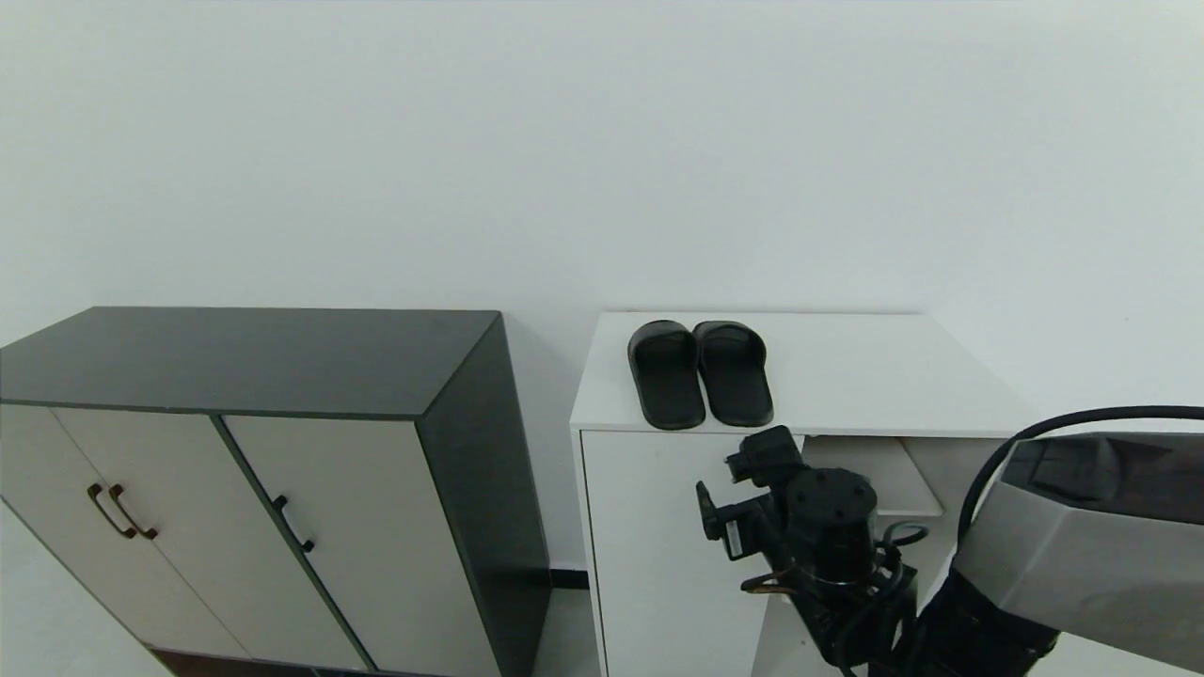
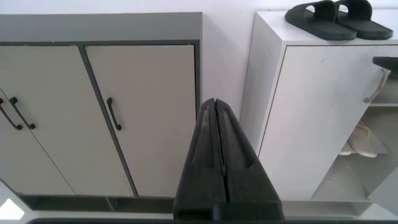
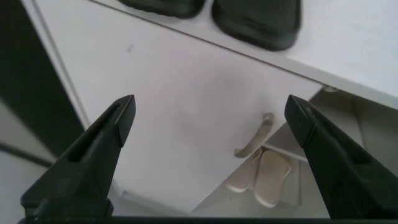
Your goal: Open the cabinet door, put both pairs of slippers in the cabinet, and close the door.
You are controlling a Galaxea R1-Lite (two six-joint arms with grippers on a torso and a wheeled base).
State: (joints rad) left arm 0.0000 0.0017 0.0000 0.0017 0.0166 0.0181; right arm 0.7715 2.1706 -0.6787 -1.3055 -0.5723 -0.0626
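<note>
The dark cabinet (image 1: pixel 282 357), its pale doors shut, stands just left of the white cabinet (image 1: pixel 847 376). The black slippers (image 1: pixel 701 376) lie touching, side by side, at the white top's front left corner, long axes front to back, toes toward the wall. Open surface lies to their right. A pale pair (image 3: pixel 261 177) sits on an inner shelf. The right gripper (image 3: pixel 210 106) is spread wide before the door handle (image 3: pixel 255 137). The left gripper (image 2: pixel 214 155) is clenched on nothing.
</note>
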